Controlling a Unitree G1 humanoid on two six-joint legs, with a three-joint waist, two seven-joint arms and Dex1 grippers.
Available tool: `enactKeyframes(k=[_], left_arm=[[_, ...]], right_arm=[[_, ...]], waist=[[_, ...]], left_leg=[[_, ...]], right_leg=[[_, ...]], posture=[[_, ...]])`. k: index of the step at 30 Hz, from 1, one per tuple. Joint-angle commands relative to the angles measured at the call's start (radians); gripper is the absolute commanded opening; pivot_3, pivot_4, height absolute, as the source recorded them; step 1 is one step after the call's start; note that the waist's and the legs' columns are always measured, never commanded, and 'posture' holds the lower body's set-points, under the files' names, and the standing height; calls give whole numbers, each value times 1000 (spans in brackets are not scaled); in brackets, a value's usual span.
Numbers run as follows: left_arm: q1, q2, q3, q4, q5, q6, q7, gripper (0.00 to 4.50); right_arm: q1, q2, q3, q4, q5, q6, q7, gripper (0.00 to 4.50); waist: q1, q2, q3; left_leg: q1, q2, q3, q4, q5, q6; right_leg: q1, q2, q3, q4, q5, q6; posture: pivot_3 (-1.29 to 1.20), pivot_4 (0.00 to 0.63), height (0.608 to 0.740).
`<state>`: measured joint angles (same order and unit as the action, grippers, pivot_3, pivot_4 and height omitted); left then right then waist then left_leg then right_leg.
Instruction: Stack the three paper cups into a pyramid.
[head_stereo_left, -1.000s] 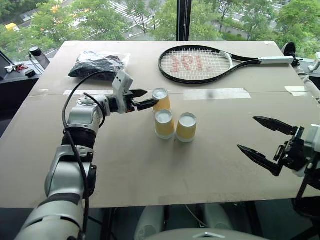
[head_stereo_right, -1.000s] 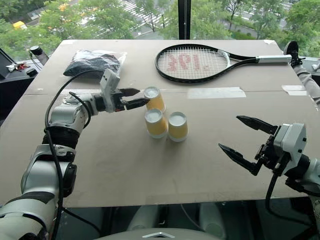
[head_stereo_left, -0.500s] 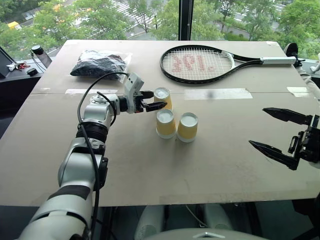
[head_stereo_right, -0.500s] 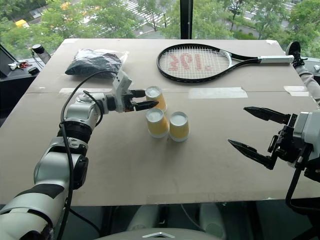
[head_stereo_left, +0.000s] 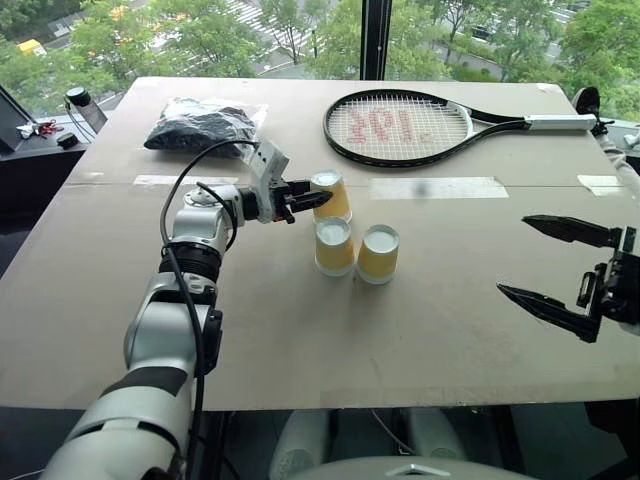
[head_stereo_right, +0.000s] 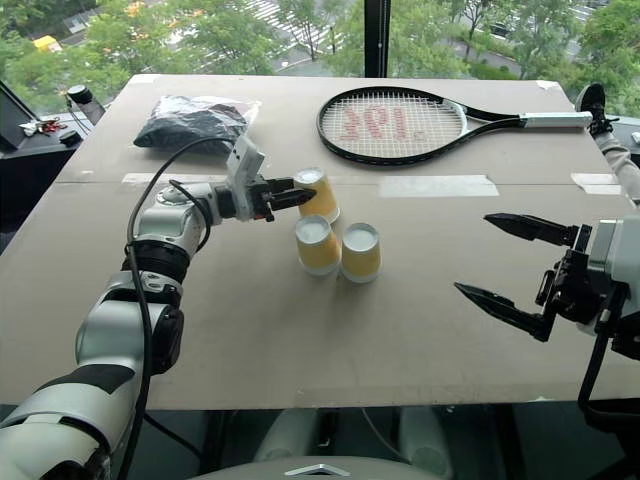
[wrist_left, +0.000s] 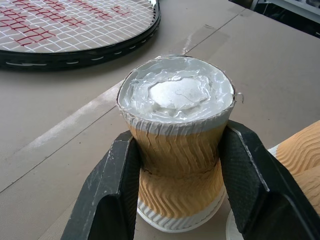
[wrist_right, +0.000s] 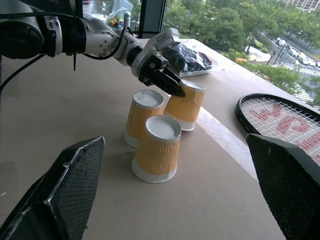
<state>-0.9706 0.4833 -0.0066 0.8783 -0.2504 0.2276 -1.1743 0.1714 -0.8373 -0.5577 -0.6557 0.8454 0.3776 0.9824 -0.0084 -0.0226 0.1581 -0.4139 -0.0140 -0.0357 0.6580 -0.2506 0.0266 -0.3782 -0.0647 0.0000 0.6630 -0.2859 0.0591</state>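
Observation:
Three yellow ribbed paper cups stand upside down, white bases up, at the table's middle. My left gripper (head_stereo_left: 306, 197) is shut on the far cup (head_stereo_left: 332, 194), its black fingers (wrist_left: 114, 192) pinching the ribbed sides so the cup (wrist_left: 177, 155) dents and leans. Two more cups (head_stereo_left: 334, 246) (head_stereo_left: 378, 254) stand side by side just in front of it, touching each other. My right gripper (head_stereo_left: 512, 255) hangs open over the table's right side, well clear of the cups, and its wide-spread fingers (wrist_right: 60, 200) hold nothing.
A tennis racket (head_stereo_left: 400, 125) lies at the back of the cardboard-covered table (head_stereo_left: 300, 340), with a black bag in clear plastic (head_stereo_left: 203, 125) at the back left. A tape strip (head_stereo_left: 435, 187) runs across behind the cups.
My left gripper has closed on the far cup, which now leans. The right gripper has risen slightly and stays open.

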Motion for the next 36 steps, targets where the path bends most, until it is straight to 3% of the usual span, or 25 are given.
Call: enactKeyframes(k=[1, 5, 10, 14, 27, 36], left_arm=[[-26, 38, 54, -103, -49, 47, -26, 1786], [-31, 56, 81, -262, -114, 145, -56, 1786], [13, 96, 47, -611, -234, 360, -123, 1786], [55, 92, 2, -731, -233, 376, -118, 1786], [94, 117, -89, -763, -150, 268, -126, 1786], [132, 145, -90, -783, -134, 228, -137, 1786]], right_arm=[[14, 11, -13, -38, 7, -7, -16, 4500], [30, 21, -16, -48, 9, -8, -27, 4500], [93, 49, -47, -72, 15, -12, -37, 4500], [134, 62, -57, -80, 8, -20, -34, 4500], [299, 112, -143, -104, -6, -60, -12, 4500], [322, 128, -138, -103, -16, -82, -18, 4500]], waist=[[-1, 0, 0], [-2, 0, 0], [0, 0, 0], [-1, 1, -1], [0, 1, -1], [-1, 1, -1]], left_leg=[[0, 0, 0, 0, 0, 0], [-1, 0, -1, 1, 0, 0], [-1, 0, -2, 2, 1, -1], [0, 0, -1, 3, 1, -2], [0, 0, -1, 5, 0, 0], [0, 0, -1, 5, -1, 1]], right_leg=[[0, 0, 0, 0, 0, 0], [0, 0, 0, 0, 0, 0], [0, 0, -1, 0, 0, 0], [2, -1, 0, 1, 0, 0], [2, 0, 0, 2, 0, 0], [2, 0, 0, 2, 0, 0]], posture=[[0, 150, 740], [0, 150, 740], [0, 150, 740], [0, 150, 740], [0, 150, 740], [0, 150, 740]])
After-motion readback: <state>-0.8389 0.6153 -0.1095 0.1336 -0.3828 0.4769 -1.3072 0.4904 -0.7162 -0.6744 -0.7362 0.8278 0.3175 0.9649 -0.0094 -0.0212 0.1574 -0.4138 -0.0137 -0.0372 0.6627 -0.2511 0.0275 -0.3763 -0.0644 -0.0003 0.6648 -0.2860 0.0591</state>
